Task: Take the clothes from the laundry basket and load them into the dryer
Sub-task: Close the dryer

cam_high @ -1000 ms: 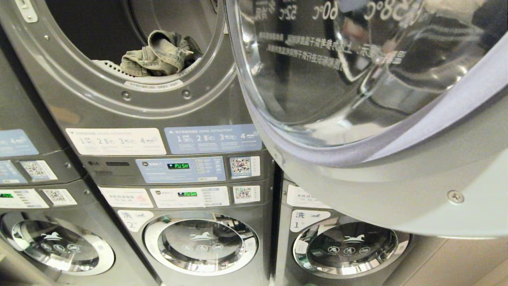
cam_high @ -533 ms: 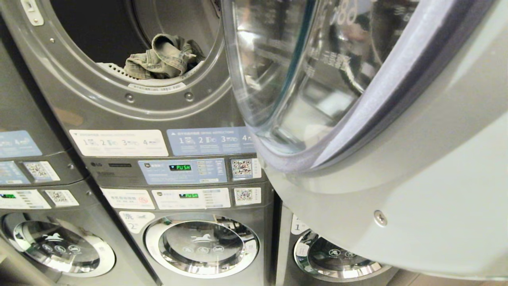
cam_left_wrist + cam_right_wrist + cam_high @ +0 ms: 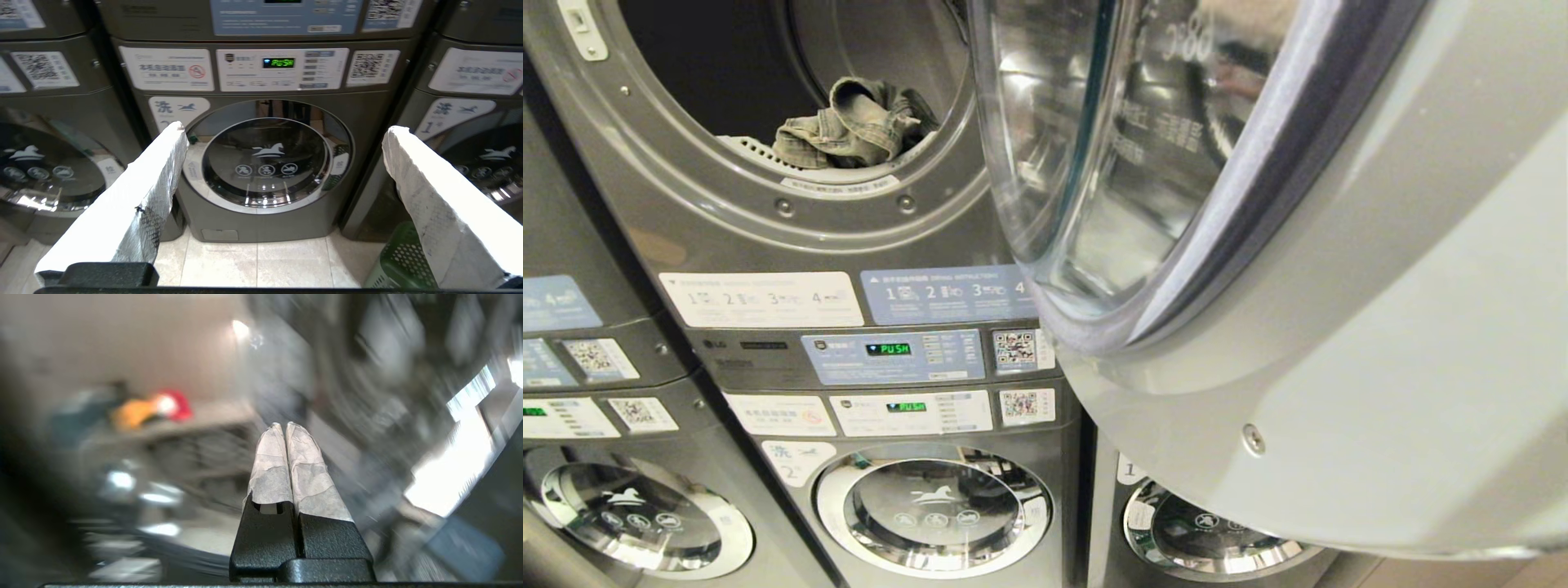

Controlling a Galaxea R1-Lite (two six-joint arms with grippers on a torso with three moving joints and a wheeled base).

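A crumpled pair of faded green-grey jeans [image 3: 849,122] lies at the front lip of the open upper dryer drum [image 3: 792,212]. The dryer's round glass door [image 3: 1258,286] stands swung partway toward the opening and fills the right of the head view. Neither gripper shows in the head view. My left gripper [image 3: 284,130] hangs low and open, nothing between its white-wrapped fingers [image 3: 163,163], facing the lower washer door [image 3: 267,157]. A corner of the green laundry basket [image 3: 402,261] stands on the floor beside it. My right gripper [image 3: 284,426] is shut with nothing in it, its surroundings smeared by motion.
Stacked grey machines stand side by side, with control panels [image 3: 890,355] showing green "PUSH" displays and lower washer doors [image 3: 935,506]. Beige floor tiles [image 3: 253,261] lie in front of the lower washer.
The dryer door has swung further toward the drum opening, and more of its grey outer frame now shows. The head view has shifted slightly. The jeans lie as before.
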